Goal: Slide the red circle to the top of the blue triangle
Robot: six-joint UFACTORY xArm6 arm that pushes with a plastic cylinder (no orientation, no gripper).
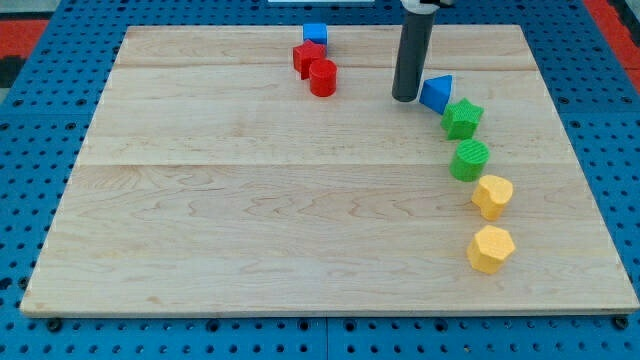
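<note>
The red circle (322, 78) lies near the view's top, left of centre, touching another red block (307, 56) above it. The blue triangle (437, 93) lies to the view's right of it. My tip (404, 98) stands just left of the blue triangle, very close to it or touching it, and well right of the red circle. The rod rises straight up out of the view's top.
A blue cube (316, 35) sits above the red blocks. A green star (462, 118), a green cylinder (469, 160) and two yellow blocks (492, 196) (490, 248) run down the view's right side below the blue triangle. The wooden board (250, 200) lies on a blue pegboard.
</note>
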